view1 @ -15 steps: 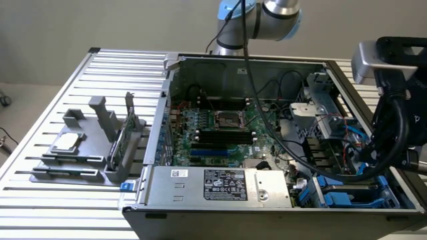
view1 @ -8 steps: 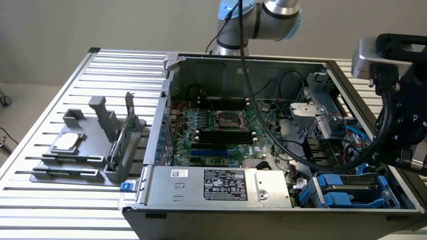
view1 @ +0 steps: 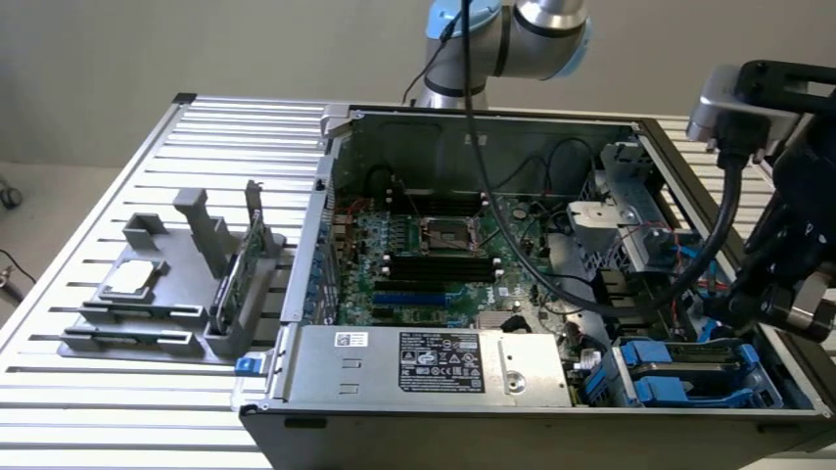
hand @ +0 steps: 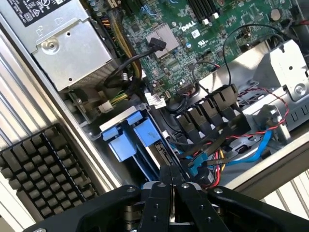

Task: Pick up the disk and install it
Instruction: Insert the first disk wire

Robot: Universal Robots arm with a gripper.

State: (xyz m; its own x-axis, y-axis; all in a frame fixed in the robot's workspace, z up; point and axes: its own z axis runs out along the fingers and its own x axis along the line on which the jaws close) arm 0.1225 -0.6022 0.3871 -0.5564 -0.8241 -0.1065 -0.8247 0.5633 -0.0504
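gripper [hand: 171,172] closed, empty | just beside disk [hand: 129,140] | disk sits in computer case [view1: 432,147] bay

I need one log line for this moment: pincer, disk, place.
pincer: shut, nothing held | disk: inside drive bay of computer case | pincer place: over the bay, close to disk | contact: cannot tell

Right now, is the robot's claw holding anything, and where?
Nothing is held. The gripper is shut tight, with nothing pinched in it.
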